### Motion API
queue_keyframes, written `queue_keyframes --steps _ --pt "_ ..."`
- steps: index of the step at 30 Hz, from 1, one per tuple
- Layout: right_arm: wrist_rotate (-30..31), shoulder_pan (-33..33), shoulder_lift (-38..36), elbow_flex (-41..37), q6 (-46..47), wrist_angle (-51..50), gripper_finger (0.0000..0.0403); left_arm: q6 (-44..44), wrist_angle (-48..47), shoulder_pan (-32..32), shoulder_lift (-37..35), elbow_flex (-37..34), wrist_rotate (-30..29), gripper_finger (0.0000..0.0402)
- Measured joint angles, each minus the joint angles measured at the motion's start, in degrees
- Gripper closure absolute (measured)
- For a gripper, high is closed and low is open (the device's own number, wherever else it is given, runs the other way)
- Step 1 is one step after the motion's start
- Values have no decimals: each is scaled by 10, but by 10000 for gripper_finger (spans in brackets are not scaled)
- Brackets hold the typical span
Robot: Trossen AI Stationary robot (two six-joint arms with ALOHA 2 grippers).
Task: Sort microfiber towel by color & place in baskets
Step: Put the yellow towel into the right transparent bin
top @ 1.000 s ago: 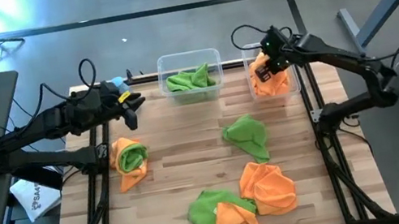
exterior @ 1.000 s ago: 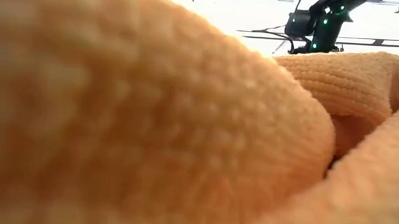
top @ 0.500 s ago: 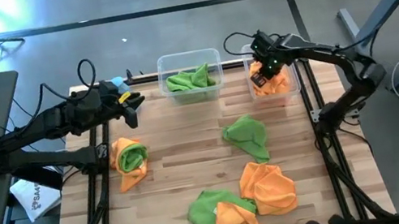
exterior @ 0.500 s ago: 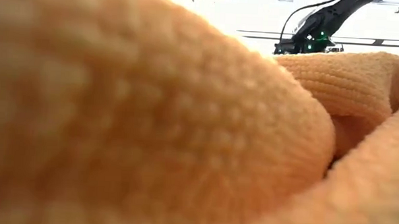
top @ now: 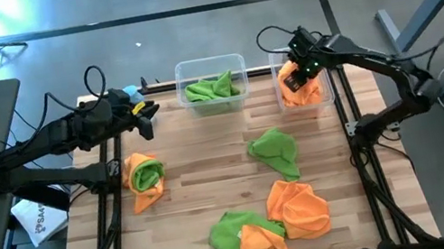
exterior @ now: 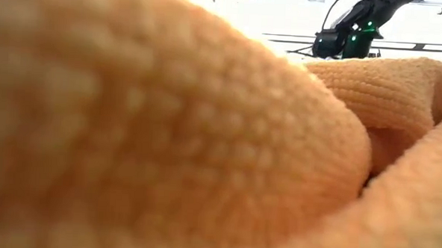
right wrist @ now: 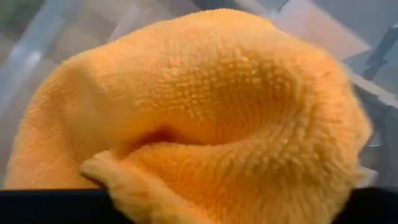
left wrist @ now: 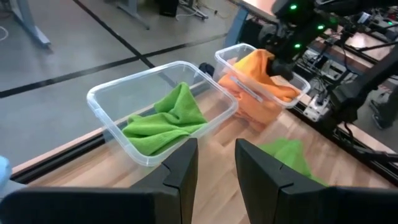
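Note:
The wider basket [top: 212, 85] at the table's far edge holds a green towel [left wrist: 165, 118]. To its right, the narrower basket [top: 320, 96] holds an orange towel [right wrist: 205, 99], and my right gripper [top: 292, 80] hangs just above that towel. My left gripper [left wrist: 216, 155] stands open and holds nothing, at the far left, level with the wider basket. On the table lie an orange-and-green bundle [top: 144, 175], a green towel [top: 275, 152], an orange towel [top: 299, 207] and a green-and-orange heap [top: 247, 241].
An orange towel [exterior: 168, 137] lies right in front of the low camera and hides nearly all of that view. A small blue-capped thing [top: 132, 92] stands by my left gripper. Bare wood [top: 201, 160] shows in the table's middle.
My right gripper has gone down toward the narrower basket with the orange towel, then come up a little over it. The towel lies in that basket.

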Motion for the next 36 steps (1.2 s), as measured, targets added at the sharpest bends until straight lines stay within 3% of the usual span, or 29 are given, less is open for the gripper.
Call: queue_keyframes --steps 10,19,36 --pt "-7 0 -83 0 43 -41 218 0 9 0 0 0 -1 308" --pt "-116 2 -94 0 88 -142 217 10 9 0 0 0 -1 308" --pt "-82 1 -95 2 90 -154 217 16 9 0 0 0 -1 308"
